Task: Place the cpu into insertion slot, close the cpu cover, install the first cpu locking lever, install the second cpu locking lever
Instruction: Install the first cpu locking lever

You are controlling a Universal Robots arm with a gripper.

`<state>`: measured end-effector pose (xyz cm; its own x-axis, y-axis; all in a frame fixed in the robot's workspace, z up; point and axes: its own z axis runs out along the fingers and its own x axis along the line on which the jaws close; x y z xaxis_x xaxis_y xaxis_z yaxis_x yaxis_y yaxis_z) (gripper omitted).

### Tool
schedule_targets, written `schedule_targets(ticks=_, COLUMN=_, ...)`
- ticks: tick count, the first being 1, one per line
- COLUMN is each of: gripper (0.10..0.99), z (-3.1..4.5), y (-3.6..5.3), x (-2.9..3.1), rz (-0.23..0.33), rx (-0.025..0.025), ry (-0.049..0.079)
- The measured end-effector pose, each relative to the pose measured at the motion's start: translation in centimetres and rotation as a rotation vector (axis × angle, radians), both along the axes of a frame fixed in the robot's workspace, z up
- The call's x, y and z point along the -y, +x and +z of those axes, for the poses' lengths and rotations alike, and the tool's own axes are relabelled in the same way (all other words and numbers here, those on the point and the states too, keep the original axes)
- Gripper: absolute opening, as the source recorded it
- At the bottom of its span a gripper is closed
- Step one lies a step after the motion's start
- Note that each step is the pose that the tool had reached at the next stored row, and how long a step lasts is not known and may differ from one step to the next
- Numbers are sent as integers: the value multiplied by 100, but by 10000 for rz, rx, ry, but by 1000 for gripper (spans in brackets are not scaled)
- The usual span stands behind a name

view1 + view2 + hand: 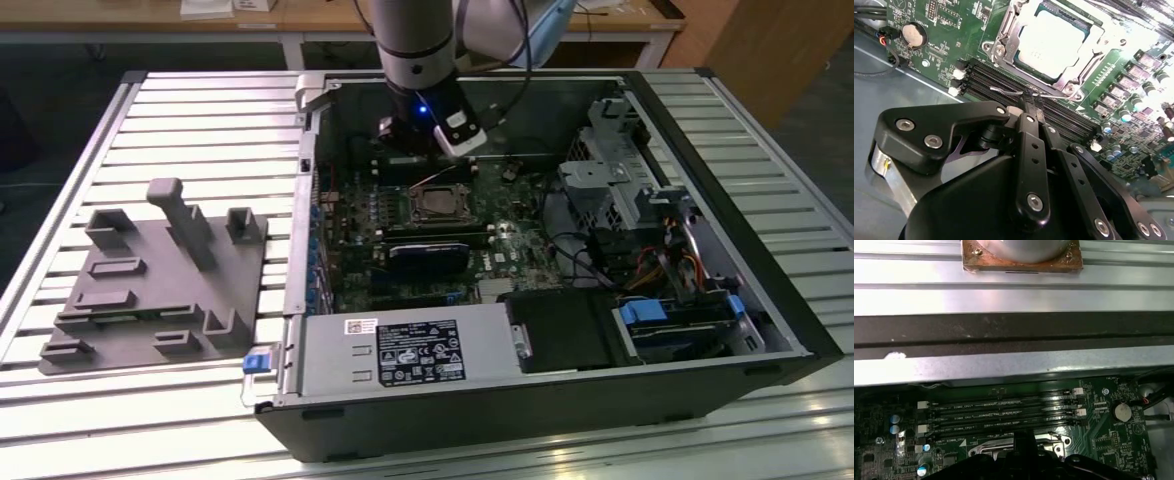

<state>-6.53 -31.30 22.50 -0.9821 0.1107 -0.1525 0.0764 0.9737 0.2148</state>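
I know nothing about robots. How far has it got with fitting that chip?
Done, it seems: the cpu sits in the insertion slot with the cpu cover lying flat around it. In hand: the gripper, shut, is at a thin wire locking lever beside the memory slots. Left: I cannot tell whether either lever is latched.

Open PC case (747, 250) lies flat on slatted metal tabletop (200, 110). Arm (414, 40) comes down from the top edge, and the claw (420, 165) is inside the case, low over the motherboard (521, 250), just beyond the insertion slot (414, 212) (silvery rim, dark centre). Black card (427, 258) sits on the near side of the slot. Labelled power supply (400, 355) is at the case's near edge. Grey moulded fixture (154, 285) is on the tabletop at the exterior view's left, apart from the case.
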Motion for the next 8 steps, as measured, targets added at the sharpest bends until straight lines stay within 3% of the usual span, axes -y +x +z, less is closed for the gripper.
schedule_targets(ticks=8, gripper=106, z=-63, y=8, x=1, rz=-84, rx=29, ry=279)
